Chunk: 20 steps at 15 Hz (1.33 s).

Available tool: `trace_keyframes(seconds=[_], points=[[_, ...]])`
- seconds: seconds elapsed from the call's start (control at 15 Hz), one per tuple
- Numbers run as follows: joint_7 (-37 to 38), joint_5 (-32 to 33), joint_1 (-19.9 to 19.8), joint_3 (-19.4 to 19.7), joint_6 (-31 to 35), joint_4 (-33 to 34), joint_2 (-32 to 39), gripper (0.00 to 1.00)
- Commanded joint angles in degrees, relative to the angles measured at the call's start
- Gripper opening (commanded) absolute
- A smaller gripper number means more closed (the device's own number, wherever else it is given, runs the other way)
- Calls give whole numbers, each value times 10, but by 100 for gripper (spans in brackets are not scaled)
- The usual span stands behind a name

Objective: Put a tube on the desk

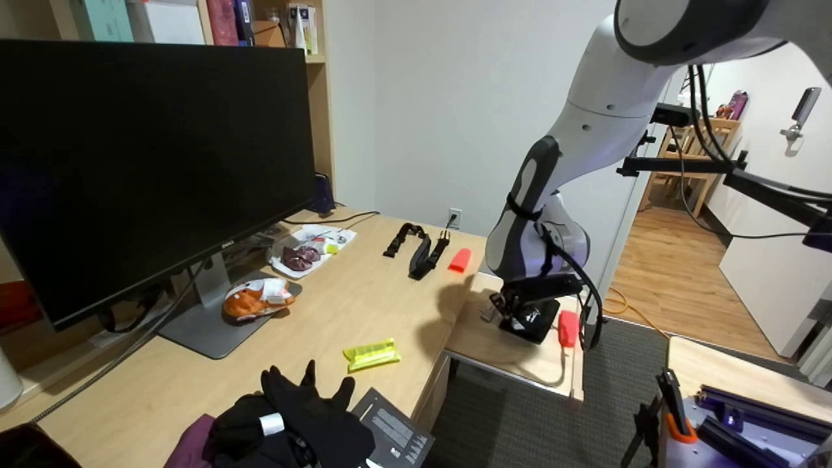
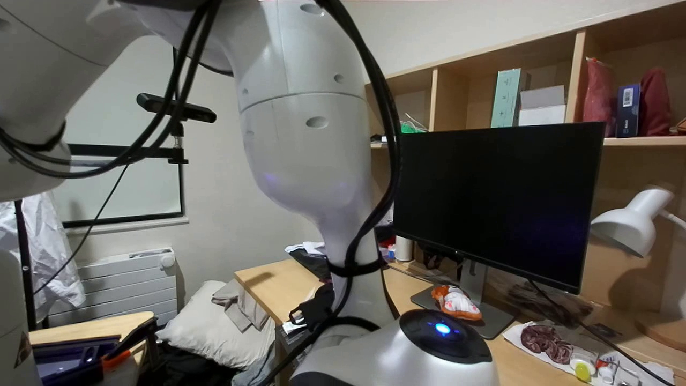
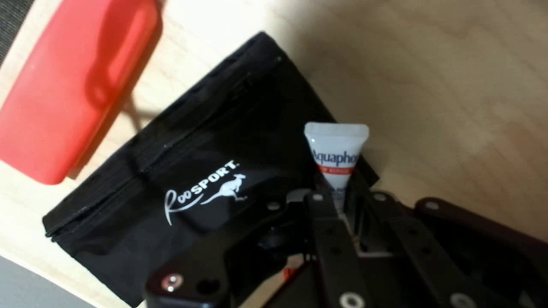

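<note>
- White with a red band and "Aquapho" legible across it, the tube (image 3: 337,147) shows its flat, wide end beyond the jaws in the wrist view; its narrow end is tucked between them.
- The gripper (image 3: 341,201) has the tube pinched, its jaws nearly together, one on either side.
- Behind the tube in that view lies a black pouch (image 3: 201,145) marked "RooSport" with a white kangaroo; whether the two touch, I can't tell.
- A red case (image 3: 81,81) lies just beside the pouch.
- Pouch and case rest on the small side table (image 1: 478,338), so the tube is over that, beside the end of the desk (image 1: 344,292).
- On the desk, in an exterior view, I see a flat red piece (image 1: 459,260) near a black strap (image 1: 426,257), then a yellow packet (image 1: 372,355) and a black glove (image 1: 318,416) partly hiding a printed card (image 1: 395,426).
- A big black monitor (image 1: 162,182) stands there in both exterior views, an orange-and-white soft thing (image 1: 259,300) at its foot.
- Beside the monitor, in an exterior view, is a white lamp (image 2: 624,222).
</note>
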<state>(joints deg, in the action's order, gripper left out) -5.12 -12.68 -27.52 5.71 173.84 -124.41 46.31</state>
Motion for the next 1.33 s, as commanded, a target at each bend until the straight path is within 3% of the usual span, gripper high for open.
trace_keyframes(seconds=[0.0, 0.2, 0.47, 0.73, 0.8, 0.93, 1.07, 1.2, 1.27], points=[[13, -6, -30, -37, -22, -61, -75, 10], [20, -24, -50, -73, -28, -104, -134, 10], [69, -86, -33, -107, -53, -130, -200, 10], [197, -152, 54, -75, -136, -93, -221, 10], [132, -147, 35, -81, -106, -98, -206, 14], [174, -155, 68, -68, -124, -90, -213, 14], [182, -157, 73, -65, -125, -89, -213, 10], [191, -185, 77, -73, -57, -96, -199, 10], [223, -179, 98, -56, -55, -99, -198, 10]])
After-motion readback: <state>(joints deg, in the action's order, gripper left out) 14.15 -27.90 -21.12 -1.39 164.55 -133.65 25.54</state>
